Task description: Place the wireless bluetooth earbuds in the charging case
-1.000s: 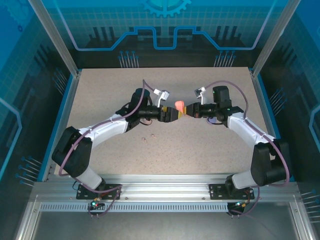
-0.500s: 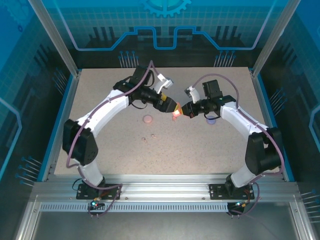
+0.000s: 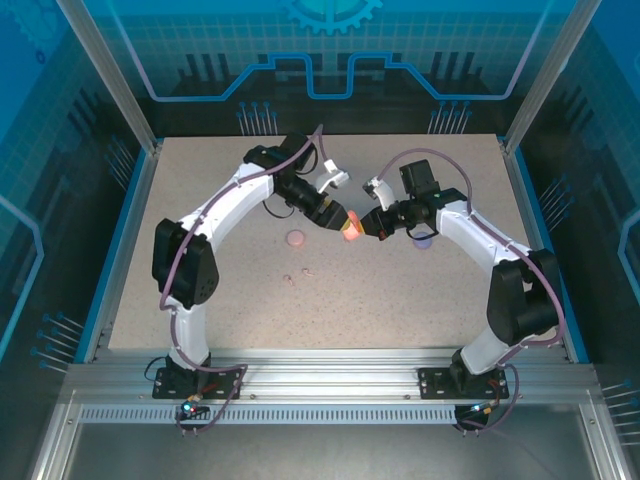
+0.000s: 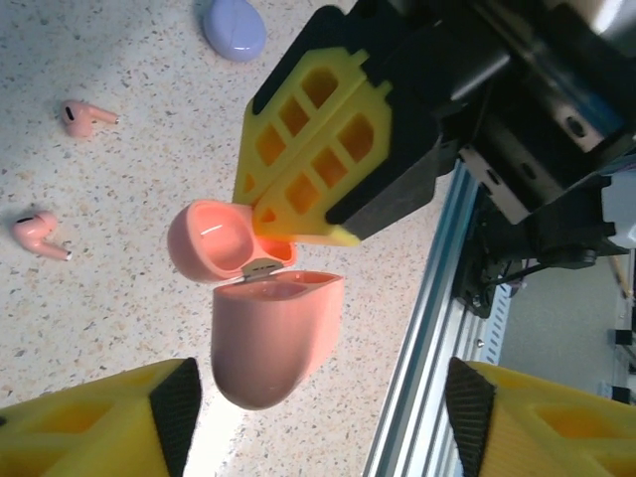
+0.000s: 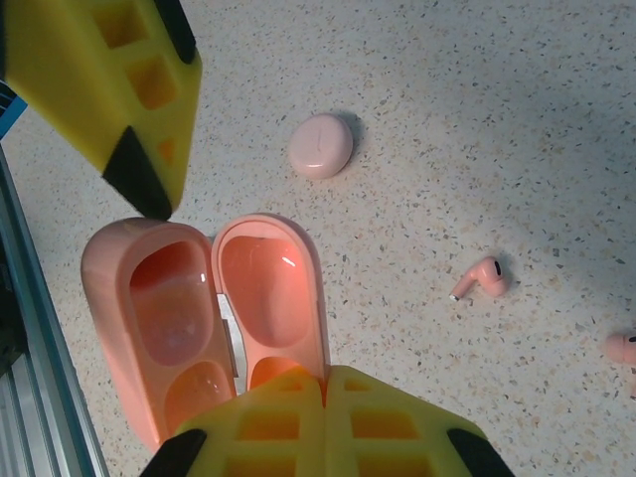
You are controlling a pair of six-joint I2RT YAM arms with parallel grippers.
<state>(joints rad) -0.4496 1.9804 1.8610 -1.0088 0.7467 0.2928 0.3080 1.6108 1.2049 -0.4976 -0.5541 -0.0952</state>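
- Two pale pink earbuds (image 5: 480, 278) lie loose on the speckled bench (image 5: 497, 99), near each other and well apart from the open case. In the top view they are tiny specks toward the near side of the bench.
- One coral case (image 4: 268, 338) is held up over the middle of the bench between the two arms, with its lid (image 4: 204, 243) swung fully back on the hinge.
- From the right wrist camera both halves of the coral case face up side by side: the body with its two wells on the left, the smooth lid on the right.
- The right gripper (image 5: 323, 388) is clamped narrow on the coral case — its yellow fingers pinch the rim of the lid.
- The left gripper (image 3: 338, 213) stands wide, with one finger on each side of the case body as its own wrist camera shows it, and no contact with the case is visible.
- One finger of the left gripper shows in the right wrist view, with its dark tip just beside the top of the body.
- A closed pink case (image 5: 321, 145) rests on the bench on the left arm's side of the coral one.
- A closed purple case (image 4: 235, 25) rests on the bench by the right arm — partly hidden under that arm in the top view.
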